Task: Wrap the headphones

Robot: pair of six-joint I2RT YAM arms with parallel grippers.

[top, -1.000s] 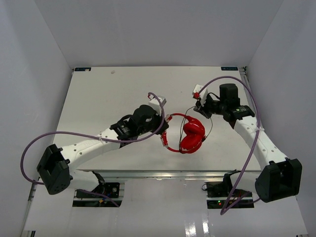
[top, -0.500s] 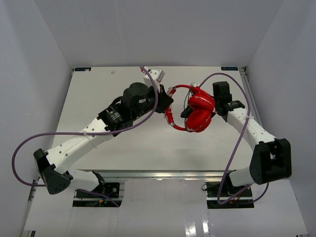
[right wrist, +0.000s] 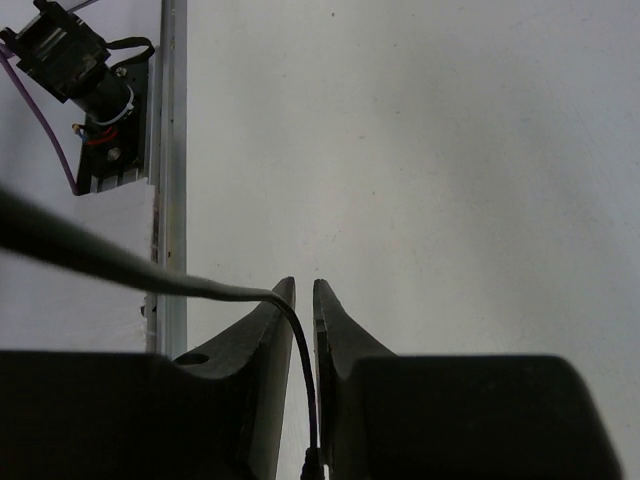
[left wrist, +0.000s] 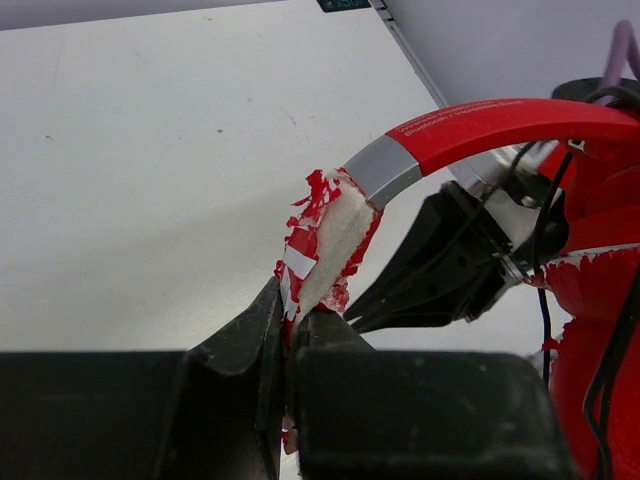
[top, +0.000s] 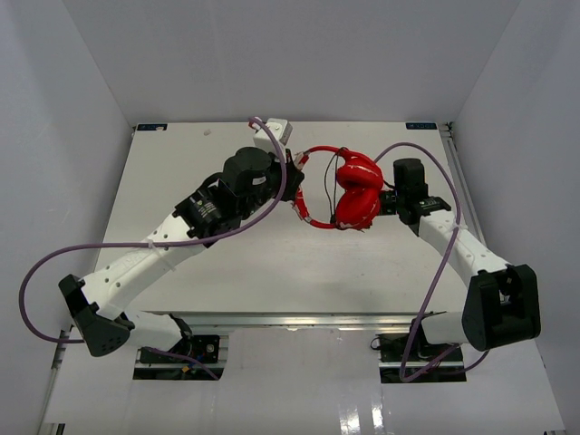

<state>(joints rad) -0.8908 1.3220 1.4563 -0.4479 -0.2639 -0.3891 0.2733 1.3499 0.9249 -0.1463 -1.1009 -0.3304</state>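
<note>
Above the far middle of the white table [top: 181, 163], red headphones [top: 355, 190] hang between two robot arms. The left gripper [left wrist: 290, 318] is pressed together on the frayed, whitish padded end of the headband [left wrist: 500, 120]. The right gripper [right wrist: 304, 292], just beside the earcups, has its jaws nearly together, closing on the thin black cable [right wrist: 200, 285] that runs between them

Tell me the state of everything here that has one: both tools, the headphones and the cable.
left tool: shut on the frayed end of the headband.
right tool: closing on the black cable.
headphones: held by the left tool, earcups close together.
headband padding: torn, whitish foam showing.
</note>
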